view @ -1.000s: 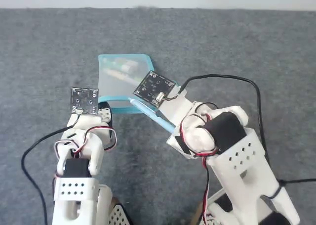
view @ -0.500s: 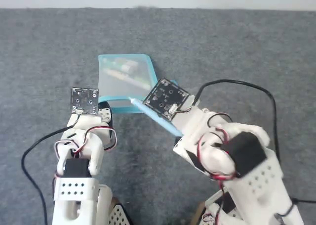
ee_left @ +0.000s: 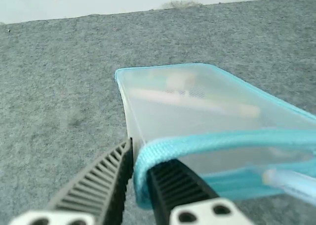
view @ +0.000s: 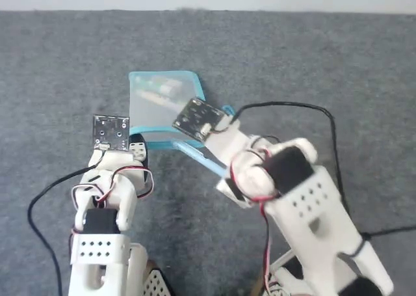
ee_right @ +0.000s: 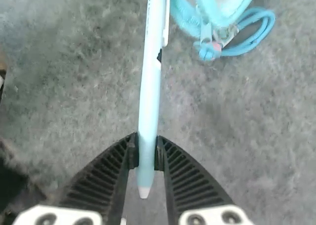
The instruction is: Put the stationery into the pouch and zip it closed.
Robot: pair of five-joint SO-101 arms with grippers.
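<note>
A light blue pen [ee_right: 149, 86] is clamped in the right gripper [ee_right: 145, 153], its far end held at the open mouth of the pouch [ee_left: 197, 106]. The pouch's blue rim is pinched by the left gripper [ee_left: 140, 168]. The pouch is laid on grey carpet [view: 338, 62].

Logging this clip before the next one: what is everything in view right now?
translucent plastic pouch with light blue trim: one, clear and blue, mid-mat ahead of both arms
pale stationery pieces: number unclear, whitish, inside the pouch
light blue plastic pen: one, front end at the pouch's near edge
zipper pull with cord loop: one, light blue, at a pouch corner
grey felt mat: one, covering the table
black cables: two, beside the arms
left gripper: shut on the pouch's trim
right gripper: shut on the pen's tail
</note>
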